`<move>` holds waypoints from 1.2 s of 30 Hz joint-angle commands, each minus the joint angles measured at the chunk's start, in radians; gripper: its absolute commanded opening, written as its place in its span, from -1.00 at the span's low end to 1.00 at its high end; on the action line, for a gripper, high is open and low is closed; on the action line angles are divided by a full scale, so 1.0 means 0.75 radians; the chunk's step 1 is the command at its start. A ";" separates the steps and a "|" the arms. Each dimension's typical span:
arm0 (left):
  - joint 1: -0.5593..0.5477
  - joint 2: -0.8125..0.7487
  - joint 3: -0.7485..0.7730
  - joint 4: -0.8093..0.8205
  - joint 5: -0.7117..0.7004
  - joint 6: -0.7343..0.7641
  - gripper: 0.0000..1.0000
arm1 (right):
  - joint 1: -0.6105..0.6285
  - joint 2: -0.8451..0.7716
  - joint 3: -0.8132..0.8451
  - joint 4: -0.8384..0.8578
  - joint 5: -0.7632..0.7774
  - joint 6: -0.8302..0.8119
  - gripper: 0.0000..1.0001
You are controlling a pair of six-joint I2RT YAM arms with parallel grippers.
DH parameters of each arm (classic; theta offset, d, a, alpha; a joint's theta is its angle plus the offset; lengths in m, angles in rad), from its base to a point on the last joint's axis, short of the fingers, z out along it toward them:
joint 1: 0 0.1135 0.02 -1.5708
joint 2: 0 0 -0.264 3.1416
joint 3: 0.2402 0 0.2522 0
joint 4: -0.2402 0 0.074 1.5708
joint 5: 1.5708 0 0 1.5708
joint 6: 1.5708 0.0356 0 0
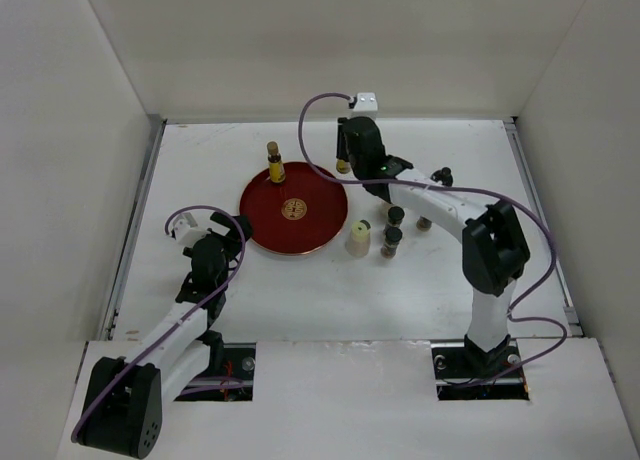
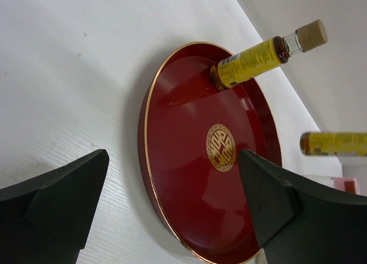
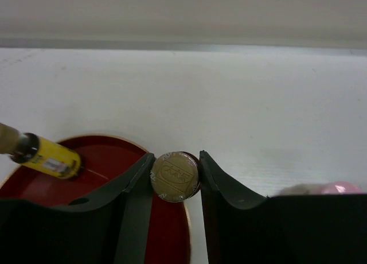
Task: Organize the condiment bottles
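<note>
A slim yellow bottle (image 1: 274, 164) stands at the back of the round red tray (image 1: 270, 215). My right gripper (image 1: 345, 158) is shut on the gold cap (image 3: 175, 175) of a second yellow bottle (image 2: 335, 143), by the tray's far right rim. A finger presses each side of the cap. A cream-white bottle (image 1: 358, 239) and two dark-capped shakers (image 1: 396, 216) (image 1: 391, 242) stand right of the tray. A pink cap (image 3: 338, 188) shows at the right wrist view's edge. My left gripper (image 1: 222, 230) hangs open and holds nothing, just left of the tray (image 2: 178, 132).
Two more small dark-capped bottles (image 1: 424, 222) (image 1: 443, 175) stand beside my right arm's forearm. White walls close the table at the back and on both sides. A purple cable loops over each arm.
</note>
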 commanded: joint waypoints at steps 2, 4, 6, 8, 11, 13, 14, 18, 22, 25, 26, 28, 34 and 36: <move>0.002 0.002 0.000 0.077 -0.002 -0.009 1.00 | 0.049 0.092 0.201 0.179 -0.040 -0.017 -0.48; 0.004 0.006 0.002 0.077 0.008 -0.011 1.00 | 0.065 0.135 0.258 0.177 -0.067 0.004 -0.48; -0.010 0.014 0.004 0.081 -0.004 -0.007 1.00 | 0.078 0.173 0.303 0.183 -0.101 0.020 -0.48; -0.006 0.034 0.006 0.091 0.004 -0.011 1.00 | 0.088 0.223 0.362 0.177 -0.126 0.036 -0.48; -0.012 0.045 0.010 0.101 0.010 -0.011 1.00 | 0.108 0.288 0.428 0.173 -0.142 0.049 -0.48; -0.012 0.045 0.010 0.101 0.006 -0.011 1.00 | 0.123 0.323 0.454 0.185 -0.140 0.043 -0.47; -0.006 0.047 0.008 0.103 0.010 -0.011 1.00 | 0.127 0.345 0.481 0.183 -0.142 0.049 -0.47; -0.018 0.055 0.012 0.108 0.004 -0.013 1.00 | 0.145 0.409 0.540 0.183 -0.138 0.035 -0.47; -0.010 0.067 0.010 0.126 0.016 -0.013 1.00 | 0.151 0.462 0.593 0.177 -0.146 0.030 -0.46; -0.012 0.061 0.008 0.126 0.004 -0.007 1.00 | 0.156 0.489 0.606 0.183 -0.138 0.012 -0.45; -0.002 0.059 0.006 0.124 0.012 -0.011 1.00 | 0.156 0.499 0.612 0.173 -0.138 0.012 -0.45; 0.004 0.049 0.004 0.124 0.016 -0.011 1.00 | 0.162 0.505 0.602 0.171 -0.136 0.008 -0.40; 0.004 0.051 0.004 0.126 0.014 -0.007 1.00 | 0.174 0.499 0.563 0.190 -0.134 0.002 -0.06; -0.004 0.055 0.004 0.126 0.004 -0.003 1.00 | 0.174 0.483 0.538 0.212 -0.134 0.006 0.05</move>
